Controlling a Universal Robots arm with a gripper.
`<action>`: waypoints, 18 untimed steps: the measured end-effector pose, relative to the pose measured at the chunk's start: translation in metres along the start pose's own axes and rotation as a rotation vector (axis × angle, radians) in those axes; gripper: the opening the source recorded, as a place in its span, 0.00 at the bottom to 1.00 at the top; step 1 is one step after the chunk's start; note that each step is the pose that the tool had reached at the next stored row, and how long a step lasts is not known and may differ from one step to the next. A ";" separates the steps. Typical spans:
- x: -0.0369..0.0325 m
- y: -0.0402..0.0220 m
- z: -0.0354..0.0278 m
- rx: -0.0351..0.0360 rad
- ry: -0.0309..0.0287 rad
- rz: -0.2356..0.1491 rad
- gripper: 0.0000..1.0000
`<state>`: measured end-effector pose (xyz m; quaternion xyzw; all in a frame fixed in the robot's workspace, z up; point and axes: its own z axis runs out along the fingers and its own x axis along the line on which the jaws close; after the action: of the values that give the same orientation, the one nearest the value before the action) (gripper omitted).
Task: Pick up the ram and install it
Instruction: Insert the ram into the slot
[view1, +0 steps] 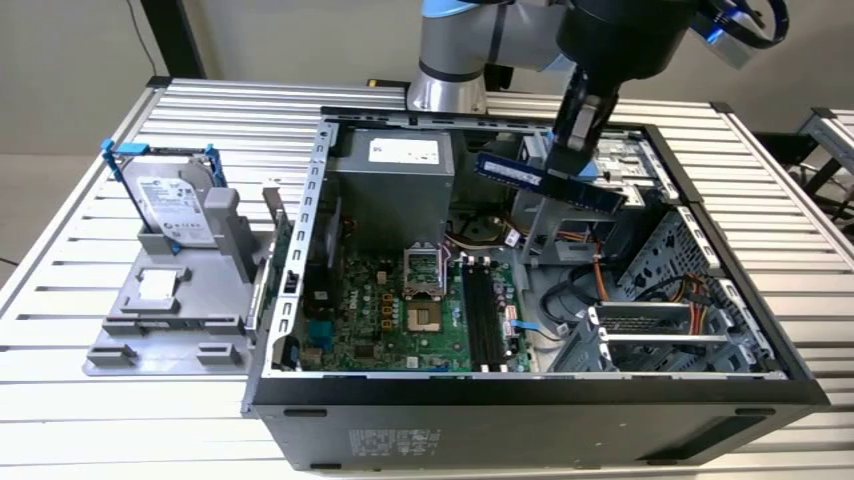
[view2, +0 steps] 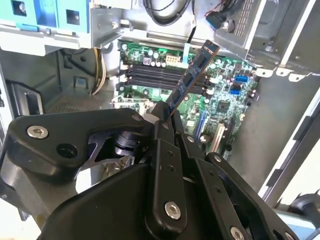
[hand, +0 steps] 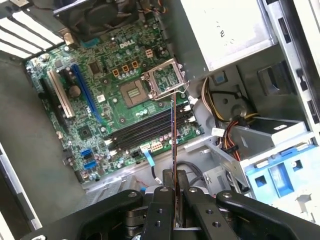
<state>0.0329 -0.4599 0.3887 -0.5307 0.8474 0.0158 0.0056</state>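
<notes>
My gripper (view1: 577, 150) hangs above the back right of the open computer case (view1: 534, 395), shut on the ram (view1: 547, 180), a long dark stick with a blue label. In both wrist views the ram (view2: 192, 75) (hand: 173, 135) juts out from between the black fingers (view2: 162, 150) (hand: 165, 200), well above the green motherboard (view1: 400, 310). The black memory slots (view1: 483, 318) (view2: 160, 75) (hand: 150, 127) lie on the board, below the stick and apart from it.
A silver hard drive in a blue bracket (view1: 171, 200) stands on a grey fixture (view1: 174, 310) at the exterior view's left of the case. Inside the case sit the power supply (view1: 394, 170), cables (view1: 587, 290) and a metal drive cage (view1: 667, 330).
</notes>
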 end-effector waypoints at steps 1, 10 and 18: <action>0.0000 0.0000 0.0000 0.0003 -0.0002 0.013 0.00; 0.0000 0.0000 0.0000 0.0034 -0.0027 0.130 0.00; 0.0000 0.0000 0.0000 0.0063 -0.0050 0.240 0.00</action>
<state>0.0329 -0.4599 0.3887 -0.4253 0.9049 0.0150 0.0074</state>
